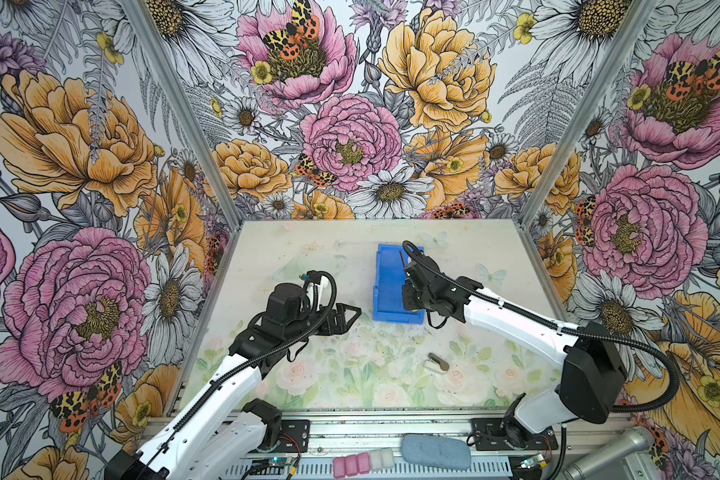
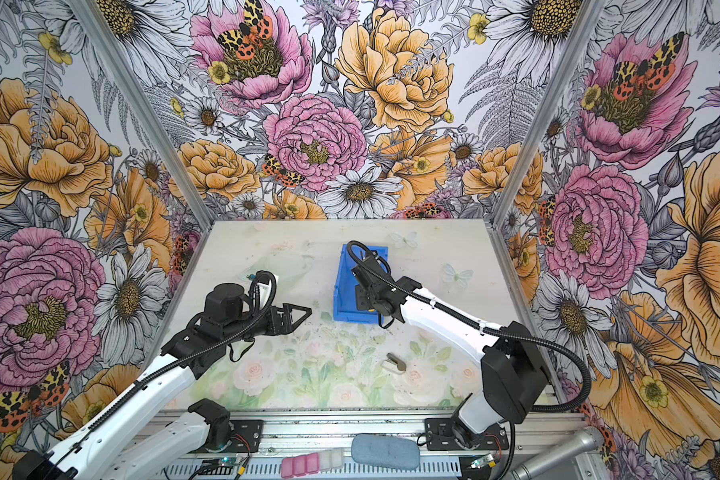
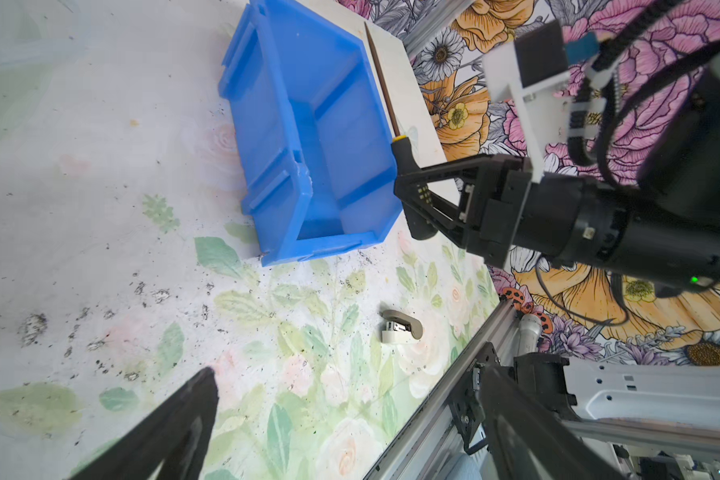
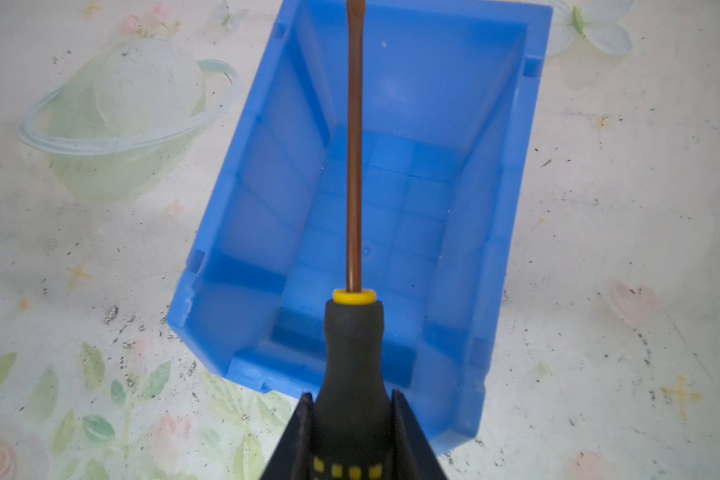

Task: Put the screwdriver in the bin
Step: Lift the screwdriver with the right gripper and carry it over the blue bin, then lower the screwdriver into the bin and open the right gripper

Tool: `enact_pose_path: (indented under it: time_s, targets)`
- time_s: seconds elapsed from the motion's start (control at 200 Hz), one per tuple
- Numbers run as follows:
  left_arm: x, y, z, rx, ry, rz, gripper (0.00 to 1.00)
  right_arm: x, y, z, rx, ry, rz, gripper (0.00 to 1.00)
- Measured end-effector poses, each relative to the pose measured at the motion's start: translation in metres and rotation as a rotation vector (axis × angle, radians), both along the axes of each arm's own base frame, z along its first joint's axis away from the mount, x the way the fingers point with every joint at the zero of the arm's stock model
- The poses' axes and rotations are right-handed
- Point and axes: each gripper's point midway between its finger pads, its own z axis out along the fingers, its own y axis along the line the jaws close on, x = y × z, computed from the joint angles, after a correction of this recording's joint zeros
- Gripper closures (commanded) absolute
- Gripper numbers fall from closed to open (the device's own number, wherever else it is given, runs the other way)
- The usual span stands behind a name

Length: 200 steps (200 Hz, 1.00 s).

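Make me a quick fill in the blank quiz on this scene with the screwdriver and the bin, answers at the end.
1. The right gripper holds the screwdriver by its ____.
2. The bin below the screwdriver's shaft is ____ in colour.
3. Inside, the bin is ____.
4. The left gripper holds ____.
Missing words: handle; blue; empty; nothing.

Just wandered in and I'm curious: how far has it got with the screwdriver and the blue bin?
Done: the right tool grips the screwdriver by its handle, lifted. In hand: holding it over the open bin. Left: lower and let go; the bin holds nothing yet.
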Motion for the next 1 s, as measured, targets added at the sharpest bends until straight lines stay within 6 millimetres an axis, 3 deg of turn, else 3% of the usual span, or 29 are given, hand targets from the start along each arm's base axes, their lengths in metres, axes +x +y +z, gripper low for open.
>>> enact_pose_path:
  time_s: [0.26, 0.54, 0.815, 1.0]
  targets:
    - [-0.005, -0.016, -0.008, 0.018, 0.010, -0.062, 0.01, 0.022, 0.001, -0.030, -0.063, 0.059, 0.006, 0.96]
    - [-0.003, -0.020, -0.010, 0.018, 0.006, -0.070, 0.01, 0.041, 0.011, -0.037, -0.070, 0.071, 0.027, 0.94]
    - [-0.002, -0.021, -0.009, 0.019, -0.003, -0.068, 0.01, 0.044, 0.015, -0.069, -0.101, 0.133, 0.037, 0.90]
    - [-0.001, -0.021, -0.018, 0.033, 0.012, -0.073, 0.01, 0.048, 0.021, -0.075, -0.097, 0.143, 0.042, 0.84]
